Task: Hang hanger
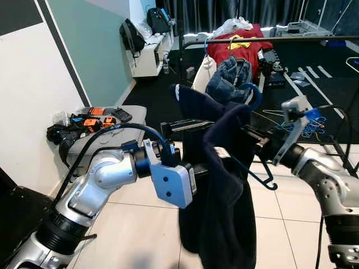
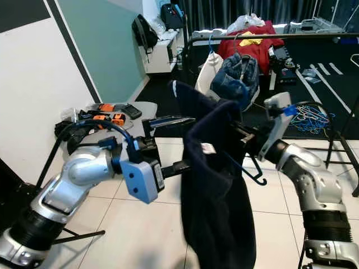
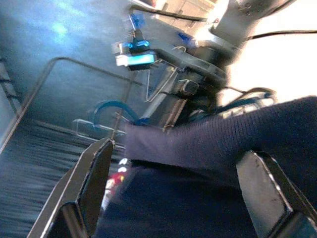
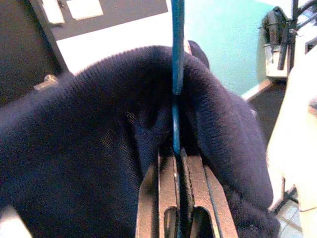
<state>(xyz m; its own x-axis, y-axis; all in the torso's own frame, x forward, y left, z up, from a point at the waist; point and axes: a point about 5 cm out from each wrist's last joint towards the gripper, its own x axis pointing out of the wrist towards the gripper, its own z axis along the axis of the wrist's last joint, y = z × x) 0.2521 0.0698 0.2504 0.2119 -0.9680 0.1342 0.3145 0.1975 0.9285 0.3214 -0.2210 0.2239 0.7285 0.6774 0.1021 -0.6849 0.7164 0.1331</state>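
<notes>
between the two arms: a blue hanger point(image 1: 255, 98) carries a dark navy garment point(image 1: 221, 190), held up in front of the robot, short of the black clothes rail point(image 1: 252, 39) behind it
right gripper point(image 4: 174, 148): fingers pinched shut on the hanger wire, navy cloth bunched around them
left gripper point(image 3: 173, 183): fingers spread wide either side of a fold of the garment, not clamping it
rail: already holds jeans point(image 1: 227, 75) and a white shirt point(image 1: 241, 45) (free space to the right of them looks ample)
risk, slip: the thin wire could twist in the narrow pinch under the garment's weight, i judge
risk, snag: the loose cloth could slide off the hanger or catch on the jeans as the hook goes up
risk, miss: the hook may not clear the rail if it tilts
hidden: most of the hanger lies under cloth; the hook's exact facing is hard to tell
blurred: the left wrist view is smeared, background unclear
beside: a small desk point(image 1: 134, 112) with orange and black tools
</notes>
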